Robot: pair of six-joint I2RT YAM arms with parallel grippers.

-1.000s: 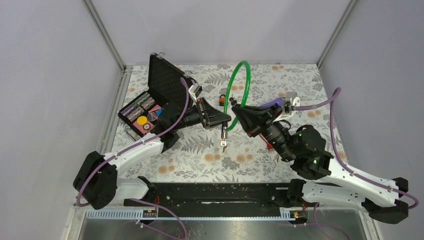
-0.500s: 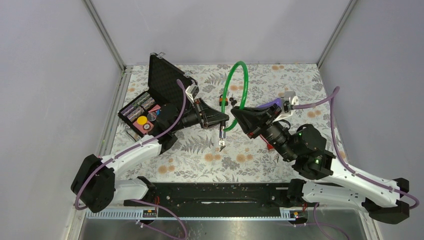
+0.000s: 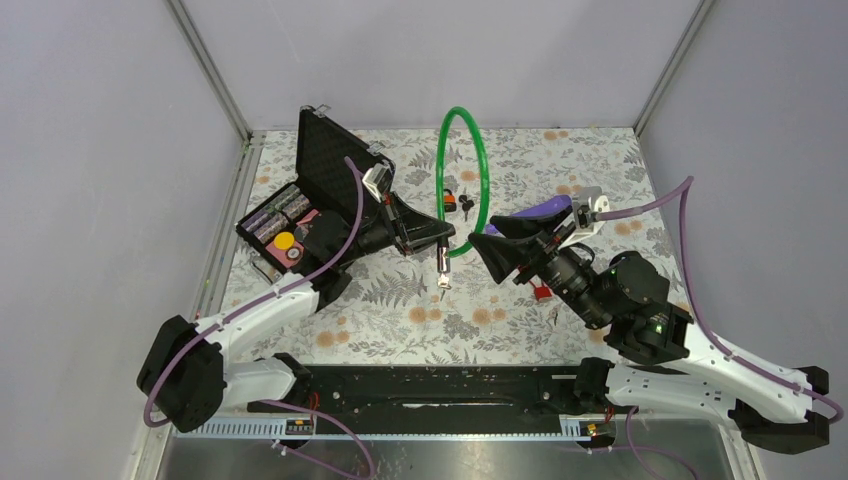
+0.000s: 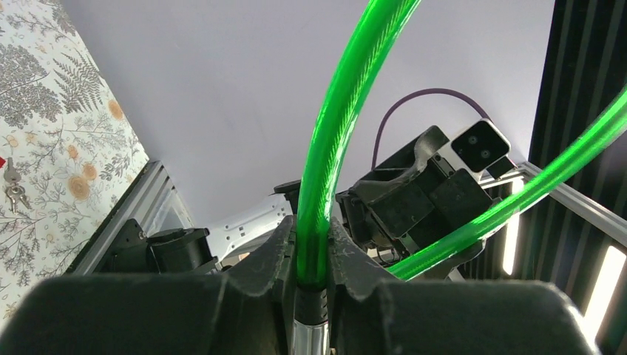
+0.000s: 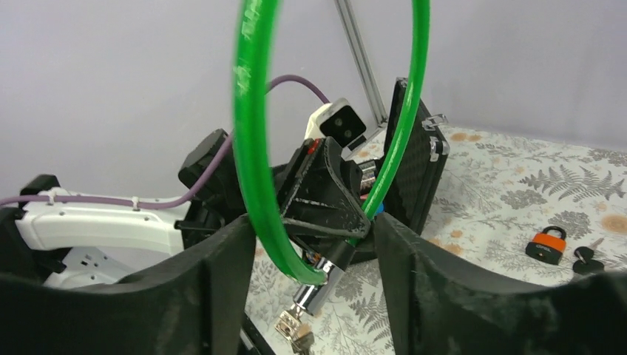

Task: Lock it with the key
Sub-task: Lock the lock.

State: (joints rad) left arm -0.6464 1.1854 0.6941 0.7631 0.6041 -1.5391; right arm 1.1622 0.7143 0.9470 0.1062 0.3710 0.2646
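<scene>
Your left hand (image 4: 312,251) is clamped tight on the green cable lock (image 4: 336,111) above its metal barrel (image 5: 314,296), key (image 3: 441,283) dangling below. Your right hand (image 5: 314,222) gapes wide astride one strand.

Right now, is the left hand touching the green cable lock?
Touching. The left wrist view shows the left hand shut on the green cable lock, gripping it from both sides.

No lettering, number, brand or sign can be read in any view. The green cable lock (image 5: 253,148), the orange padlock (image 5: 548,243) and the contents of the open black case (image 3: 326,160) show no legible marking.
</scene>
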